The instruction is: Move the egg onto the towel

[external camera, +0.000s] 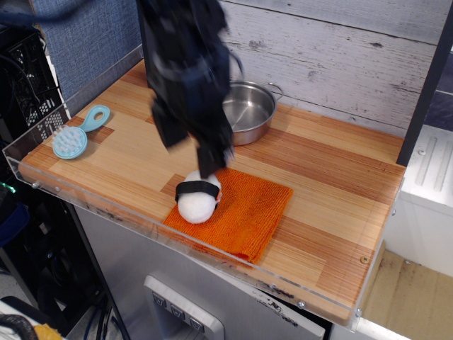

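The egg (198,199), white with a black band, lies on the left part of the orange towel (248,209), near the towel's front-left edge. My gripper (191,147) is motion-blurred and hangs just above and behind the egg. Its jaws stand apart and hold nothing. One dark fingertip (211,161) is close over the egg's top, and I cannot tell whether it touches.
A steel pot (249,108) stands behind the towel near the back wall. A light blue brush (74,139) lies at the left end of the wooden table (333,205). A clear acrylic rim (212,249) runs along the front and left edges.
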Controlling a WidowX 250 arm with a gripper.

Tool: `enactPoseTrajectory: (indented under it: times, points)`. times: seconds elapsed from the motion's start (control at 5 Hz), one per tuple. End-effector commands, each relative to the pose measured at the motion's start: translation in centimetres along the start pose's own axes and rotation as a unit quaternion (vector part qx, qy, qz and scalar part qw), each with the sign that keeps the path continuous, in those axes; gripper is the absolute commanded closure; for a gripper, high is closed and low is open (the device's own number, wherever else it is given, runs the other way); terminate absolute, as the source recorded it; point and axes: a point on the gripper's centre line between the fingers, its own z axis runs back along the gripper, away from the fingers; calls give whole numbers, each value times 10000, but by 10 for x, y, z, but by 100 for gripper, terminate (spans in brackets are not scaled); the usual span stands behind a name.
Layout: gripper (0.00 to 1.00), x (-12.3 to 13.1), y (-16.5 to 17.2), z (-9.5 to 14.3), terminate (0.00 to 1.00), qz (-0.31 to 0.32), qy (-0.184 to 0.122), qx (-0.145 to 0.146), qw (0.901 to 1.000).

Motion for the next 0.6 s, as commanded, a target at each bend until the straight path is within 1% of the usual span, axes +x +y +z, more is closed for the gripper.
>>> enactPoseTrajectory:
  times: [0.0, 0.2, 0.4]
  points:
    - [0, 9, 72, 49, 0, 1077, 301, -275, 9933]
    - [0, 13, 74, 53, 0, 955, 316, -459, 9939]
    - [0, 13, 74, 53, 0, 955, 316, -459, 9939]
